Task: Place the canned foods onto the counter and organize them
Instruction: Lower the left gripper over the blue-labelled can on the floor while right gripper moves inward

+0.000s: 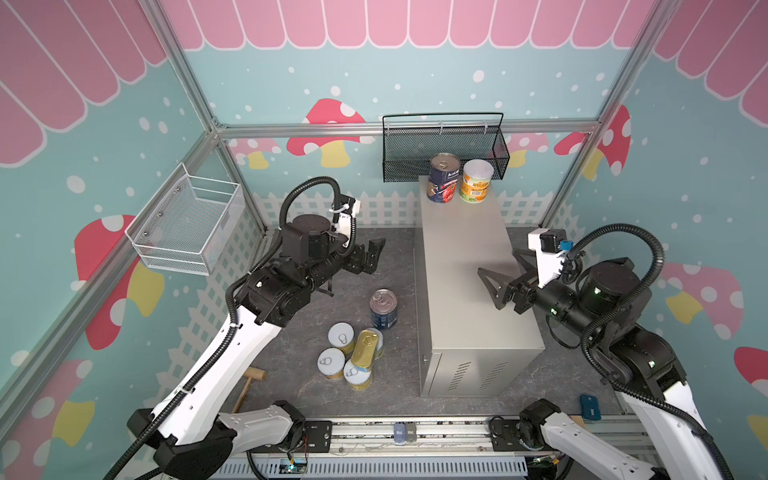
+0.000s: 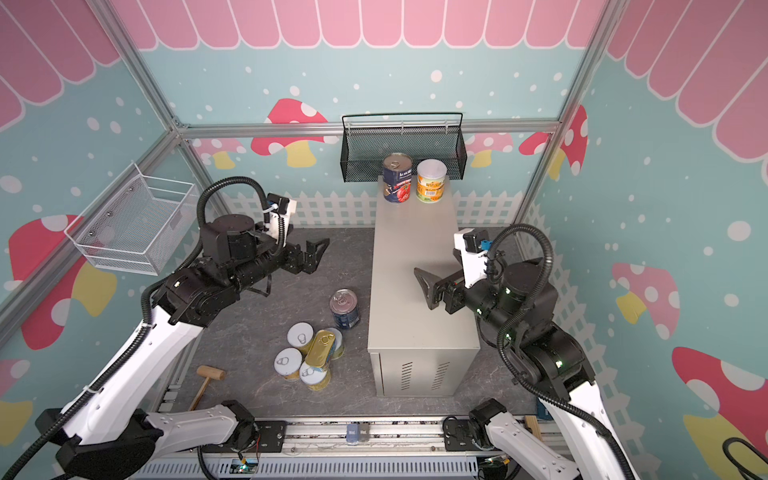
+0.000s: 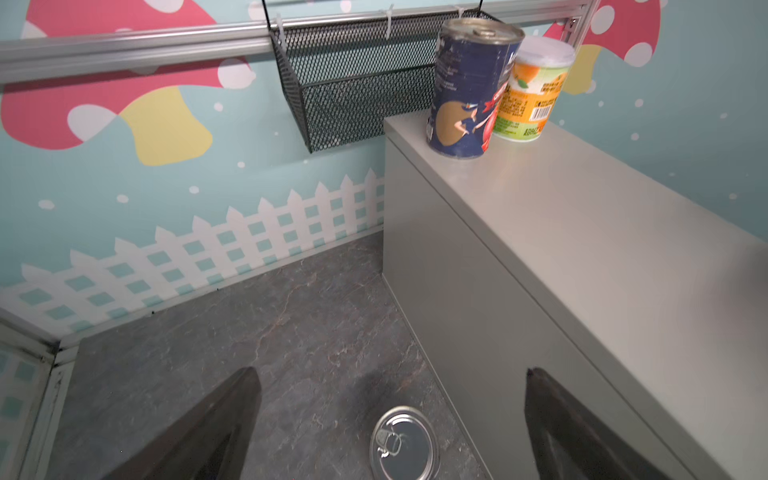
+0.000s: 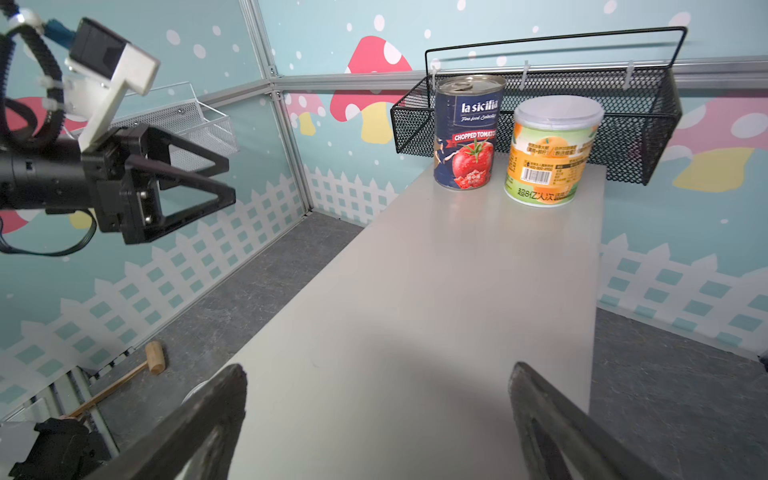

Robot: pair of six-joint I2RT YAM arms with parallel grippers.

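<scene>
Two tins, blue can (image 1: 444, 179) and yellow can (image 1: 476, 183), stand together at the far end of the counter (image 1: 465, 270); six wait on the floor (image 1: 324, 316) beside it; left gripper (image 1: 375, 255) and right gripper (image 1: 497, 262) both gape empty; between placements, I judge; next, lower the left gripper over the lone floor can (image 1: 383, 309).

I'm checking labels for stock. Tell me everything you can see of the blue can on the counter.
The blue can is a tall metal cylinder. Its dark-blue label reads "la sicilia" and "chopped tomato" above a red tomato picture, and its pull-tab lid is closed. It stands upright at the far end of the counter, in front of the black basket. A yellow can stands close beside it; whether they touch I cannot tell. Nothing grips it.
</scene>
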